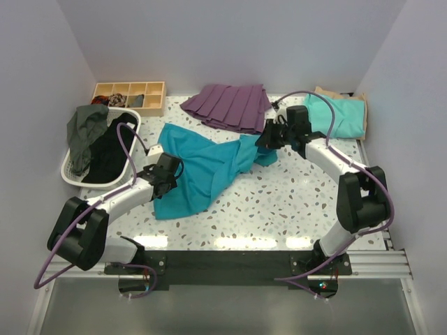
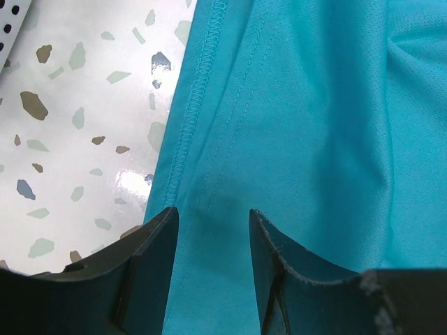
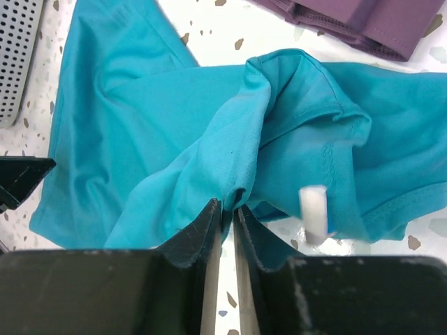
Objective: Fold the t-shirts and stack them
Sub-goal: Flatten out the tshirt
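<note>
A teal-blue t-shirt (image 1: 202, 171) lies crumpled across the middle of the table, its right part bunched and lifted. My right gripper (image 1: 267, 137) (image 3: 229, 204) is shut on a raised fold of that shirt (image 3: 174, 125), next to its white label (image 3: 313, 213). My left gripper (image 1: 170, 169) (image 2: 213, 218) hovers open over the shirt's left part (image 2: 314, 125), just inside the stitched hem (image 2: 199, 91), with flat fabric showing between the fingers. A mint-green t-shirt (image 1: 336, 115) lies folded at the back right on top of a tan one (image 1: 360, 106).
A purple pleated garment (image 1: 227, 105) lies at the back centre, just behind the teal shirt's bunched end. A white perforated basket (image 1: 72, 171) with dark clothes stands at the left. Behind it is a wooden compartment tray (image 1: 155, 105). The speckled tabletop (image 1: 293, 202) shows at the front right.
</note>
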Controlling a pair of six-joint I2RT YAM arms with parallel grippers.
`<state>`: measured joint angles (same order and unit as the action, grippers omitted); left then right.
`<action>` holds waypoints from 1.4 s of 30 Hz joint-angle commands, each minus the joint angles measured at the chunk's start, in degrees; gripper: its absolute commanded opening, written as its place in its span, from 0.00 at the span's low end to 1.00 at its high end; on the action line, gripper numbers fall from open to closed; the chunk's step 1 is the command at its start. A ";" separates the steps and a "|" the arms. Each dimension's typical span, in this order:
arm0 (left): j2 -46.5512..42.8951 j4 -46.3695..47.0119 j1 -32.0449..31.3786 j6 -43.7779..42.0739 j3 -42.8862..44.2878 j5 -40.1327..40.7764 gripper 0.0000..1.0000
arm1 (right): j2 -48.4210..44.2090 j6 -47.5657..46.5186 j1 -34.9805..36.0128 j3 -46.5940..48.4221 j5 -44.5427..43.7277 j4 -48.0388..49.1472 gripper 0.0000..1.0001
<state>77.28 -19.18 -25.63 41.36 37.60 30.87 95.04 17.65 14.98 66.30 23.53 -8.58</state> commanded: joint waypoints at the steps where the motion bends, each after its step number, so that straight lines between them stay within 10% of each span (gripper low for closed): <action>1: -0.46 0.37 -0.30 0.74 0.19 0.94 0.50 | -0.30 -1.39 -0.22 0.67 0.55 -1.88 0.17; 9: -0.11 0.63 -0.39 0.47 0.01 0.68 0.50 | 1.37 -1.13 -0.22 1.46 1.52 -2.85 0.00; 13: 0.24 0.72 -0.39 0.38 0.01 0.33 0.50 | 1.63 -1.57 -0.13 1.99 -4.09 -5.65 0.45; 18: 0.59 1.42 -0.48 0.30 -0.16 -0.11 0.50 | 4.70 -3.50 -0.39 3.30 -9.91 -6.54 0.56; 42: 2.00 1.51 -0.56 0.12 -0.08 -0.38 0.50 | 8.67 -2.00 -2.50 3.40 -11.06 -3.04 0.49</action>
<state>78.72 -18.94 -25.80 41.34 37.58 30.28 105.10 15.46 13.10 69.89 10.11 -15.70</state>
